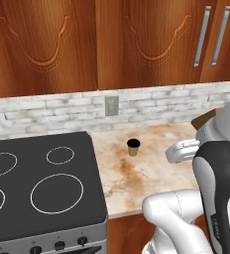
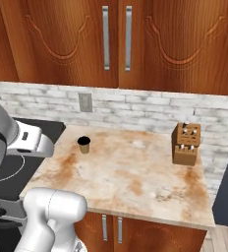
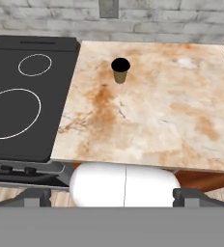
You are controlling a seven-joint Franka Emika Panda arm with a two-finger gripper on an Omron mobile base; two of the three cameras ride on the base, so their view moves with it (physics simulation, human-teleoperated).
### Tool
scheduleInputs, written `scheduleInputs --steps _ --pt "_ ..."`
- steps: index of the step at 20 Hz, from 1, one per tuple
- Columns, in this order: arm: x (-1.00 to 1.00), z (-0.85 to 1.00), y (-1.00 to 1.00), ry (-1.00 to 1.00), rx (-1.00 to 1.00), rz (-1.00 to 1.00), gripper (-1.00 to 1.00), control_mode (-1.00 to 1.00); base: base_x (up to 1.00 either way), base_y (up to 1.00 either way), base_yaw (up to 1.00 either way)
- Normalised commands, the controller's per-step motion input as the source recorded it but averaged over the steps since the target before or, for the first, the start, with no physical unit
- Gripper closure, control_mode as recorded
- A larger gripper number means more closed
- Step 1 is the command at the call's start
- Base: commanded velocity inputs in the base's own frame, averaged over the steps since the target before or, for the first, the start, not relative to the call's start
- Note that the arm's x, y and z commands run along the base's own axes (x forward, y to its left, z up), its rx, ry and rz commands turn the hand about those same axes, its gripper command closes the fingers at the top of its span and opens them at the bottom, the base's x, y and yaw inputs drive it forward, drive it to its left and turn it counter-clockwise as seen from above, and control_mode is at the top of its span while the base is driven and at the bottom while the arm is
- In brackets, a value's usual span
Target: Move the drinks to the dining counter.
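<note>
Paper cup (image 3: 120, 70) upright, mouth up, on counter (image 3: 172, 116), beside stove (image 3: 22, 96)

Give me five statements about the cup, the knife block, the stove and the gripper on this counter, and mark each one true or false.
1. The paper cup stands upright on the counter. True.
2. The cup sits on the stove. False: it stands on the marble-look top, beside the stove.
3. The knife block stands near the brick backsplash. True.
4. The gripper is shut on the cup. False: its jaws are open and well away from the cup.
5. The wall outlet is behind the knife block. False: it is on the wall behind the cup.
</note>
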Motion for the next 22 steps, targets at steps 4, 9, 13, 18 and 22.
scheduleInputs --steps 4,9,13,18,22 --pt "0.0 0.0 0.0 0.0 0.0 0.0 -1.0 1.0 0.26 -0.03 -0.11" --pt "0.0 0.0 0.0 0.0 0.0 0.0 -1.0 1.0 0.53 -0.06 -0.01" --pt "0.0 0.0 0.0 0.0 0.0 0.0 -1.0 1.0 0.59 -0.12 0.0" --pt "0.16 -0.18 -0.06 -0.1 0.14 0.0 -1.0 -1.0 0.18 -0.05 0.0" --pt "0.08 -0.38 -0.19 -0.14 0.23 0.0 -1.0 -1.0 0.0 0.0 0.0"
